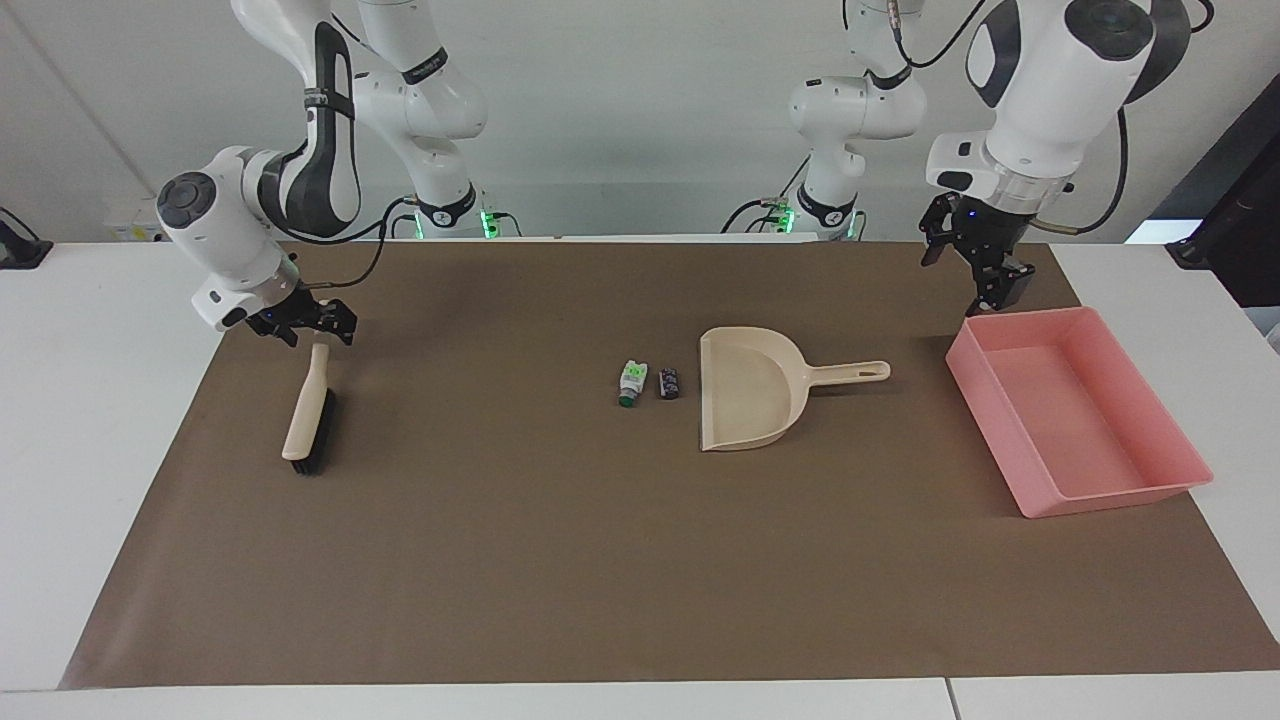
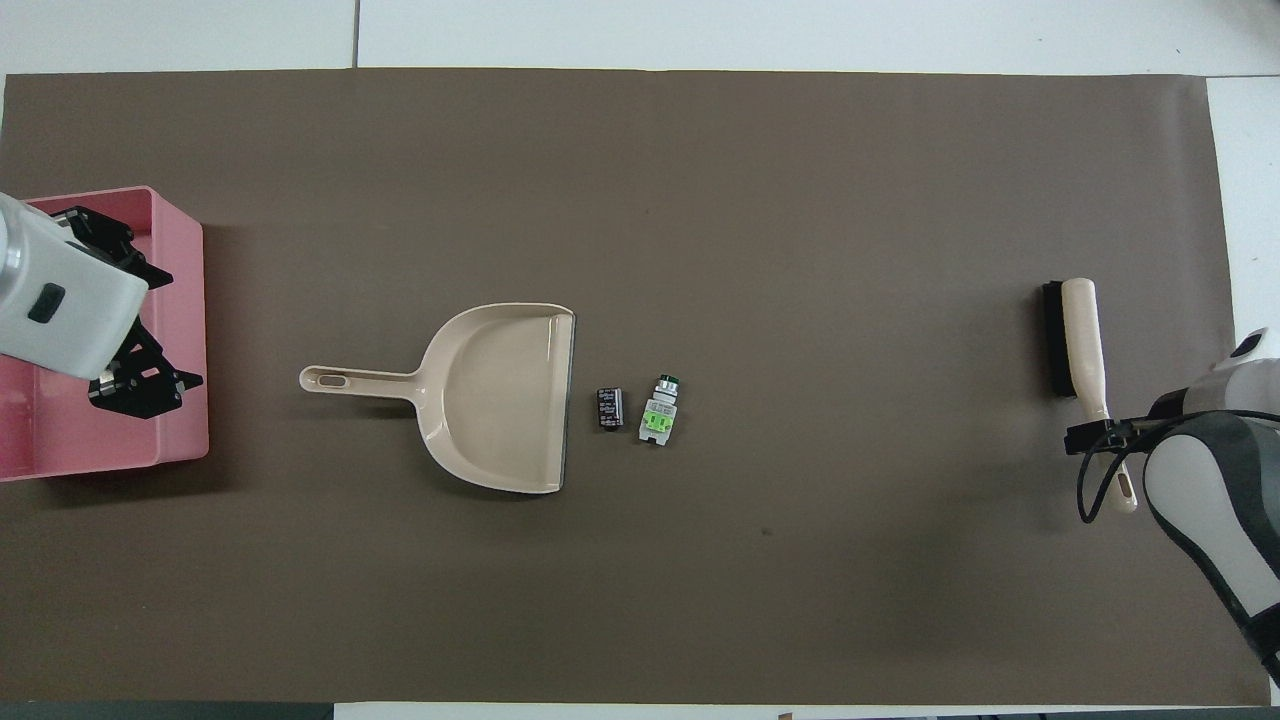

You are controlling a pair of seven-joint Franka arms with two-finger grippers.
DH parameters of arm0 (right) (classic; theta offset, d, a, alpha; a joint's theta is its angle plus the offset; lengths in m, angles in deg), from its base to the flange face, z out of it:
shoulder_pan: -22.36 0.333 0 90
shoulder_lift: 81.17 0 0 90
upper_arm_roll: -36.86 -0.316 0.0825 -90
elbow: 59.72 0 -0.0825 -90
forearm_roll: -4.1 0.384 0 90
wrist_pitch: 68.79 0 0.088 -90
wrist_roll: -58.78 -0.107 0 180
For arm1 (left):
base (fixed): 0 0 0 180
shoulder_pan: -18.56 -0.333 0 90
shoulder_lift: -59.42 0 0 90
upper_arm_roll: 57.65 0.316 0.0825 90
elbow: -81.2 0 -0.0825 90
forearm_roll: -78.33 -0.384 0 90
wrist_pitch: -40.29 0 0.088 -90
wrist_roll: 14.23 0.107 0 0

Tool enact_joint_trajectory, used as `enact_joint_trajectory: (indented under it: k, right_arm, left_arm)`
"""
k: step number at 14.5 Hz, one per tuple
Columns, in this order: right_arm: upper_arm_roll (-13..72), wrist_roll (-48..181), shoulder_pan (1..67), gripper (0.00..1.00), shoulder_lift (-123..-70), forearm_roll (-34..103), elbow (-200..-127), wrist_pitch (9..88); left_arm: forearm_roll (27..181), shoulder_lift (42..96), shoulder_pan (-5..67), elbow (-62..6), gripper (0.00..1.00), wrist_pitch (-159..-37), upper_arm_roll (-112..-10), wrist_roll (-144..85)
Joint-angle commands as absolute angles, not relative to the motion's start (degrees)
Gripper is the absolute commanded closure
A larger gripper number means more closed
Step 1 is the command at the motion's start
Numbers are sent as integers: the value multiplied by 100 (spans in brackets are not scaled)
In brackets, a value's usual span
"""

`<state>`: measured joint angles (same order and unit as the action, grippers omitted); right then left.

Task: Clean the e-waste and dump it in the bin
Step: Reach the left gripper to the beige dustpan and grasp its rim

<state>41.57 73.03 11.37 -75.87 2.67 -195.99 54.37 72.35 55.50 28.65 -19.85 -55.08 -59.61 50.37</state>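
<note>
The e-waste (image 1: 646, 383) – one labelled white cylinder, one dark block – lies beside the smooth beige dustpan (image 1: 748, 401). The left gripper (image 1: 975, 266) and the right gripper (image 1: 300, 322) both hold their fingers spread.

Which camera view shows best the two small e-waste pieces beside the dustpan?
The overhead view: the white piece and the dark block appear from above, labels visible. The facing view shows them smaller, side by side.

dustpan (image 1: 745, 400): mid-mat, flat | brush (image 1: 308, 415): right arm's end, flat | mat (image 1: 500, 560): brown
</note>
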Motion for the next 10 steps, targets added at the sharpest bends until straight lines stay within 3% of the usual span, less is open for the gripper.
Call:
enact_joint_trajectory:
  k: [1, 6, 10]
  right_arm:
    - [4108, 7434, 1049, 19, -7484, 357, -19753, 5575]
    - [4108, 7451, 1049, 49, -7484, 357, -19762, 5584]
    - [4108, 7478, 1049, 76, -7475, 357, -19762, 5514]
  left_arm:
    - [6526, 5353, 3376, -2715, 3, -6051, -5914, 5029]
    - [5594, 5598, 4070, -3445, 4, -6745, -5914, 4196]
    - [5469, 6064, 4194, -3578, 5, -6834, -5914, 3965]
